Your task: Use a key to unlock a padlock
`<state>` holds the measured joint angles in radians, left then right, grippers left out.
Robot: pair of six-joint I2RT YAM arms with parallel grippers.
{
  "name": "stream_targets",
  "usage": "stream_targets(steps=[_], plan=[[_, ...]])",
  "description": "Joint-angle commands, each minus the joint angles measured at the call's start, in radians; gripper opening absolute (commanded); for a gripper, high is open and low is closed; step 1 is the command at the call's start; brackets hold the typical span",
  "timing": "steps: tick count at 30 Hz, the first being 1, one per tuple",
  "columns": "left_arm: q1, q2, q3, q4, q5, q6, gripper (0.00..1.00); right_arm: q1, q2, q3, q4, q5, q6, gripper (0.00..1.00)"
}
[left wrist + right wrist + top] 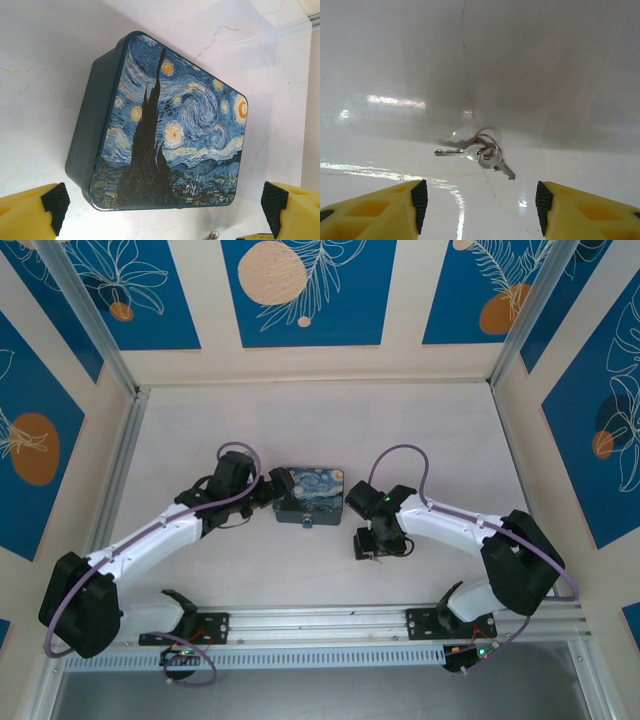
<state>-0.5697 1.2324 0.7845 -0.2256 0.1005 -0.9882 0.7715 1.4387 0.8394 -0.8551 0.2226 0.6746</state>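
Observation:
Two small silver keys [476,152] on one ring lie flat on the white table. My right gripper [479,210] hovers over them, open, its yellow fingers [395,210] set apart on either side, touching nothing. In the top view the right gripper [372,545] points down at the table, right of the box. The padlock [303,521] is a tiny bluish piece at the near edge of the night-sky box [311,494]. My left gripper [266,490] stands wide open at the box's left end. In the left wrist view the left gripper [165,210] is empty, and a small metal loop of the key ring shows at the bottom edge.
The night-sky box [165,125] sits mid-table between the two arms, lid closed. The table [320,420] is white with faint cracks, walled on three sides by blue patterned panels. A metal rail [320,625] runs along the near edge.

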Motion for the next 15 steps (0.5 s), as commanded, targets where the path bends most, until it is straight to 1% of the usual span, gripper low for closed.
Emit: stream_targets(steps=[1, 9, 15], plan=[[-0.005, 0.012, 0.036, -0.007, 0.008, 0.014, 1.0, 0.009, 0.024, 0.015, -0.035, -0.023, -0.034, 0.61], [-0.003, 0.025, 0.056, -0.012, 0.009, 0.018, 1.0, 0.009, 0.112, 0.041, -0.029, -0.028, -0.062, 0.58], [-0.003, 0.032, 0.073, -0.019, 0.008, 0.025, 1.0, -0.011, 0.169, 0.064, -0.014, -0.023, -0.069, 0.52]])
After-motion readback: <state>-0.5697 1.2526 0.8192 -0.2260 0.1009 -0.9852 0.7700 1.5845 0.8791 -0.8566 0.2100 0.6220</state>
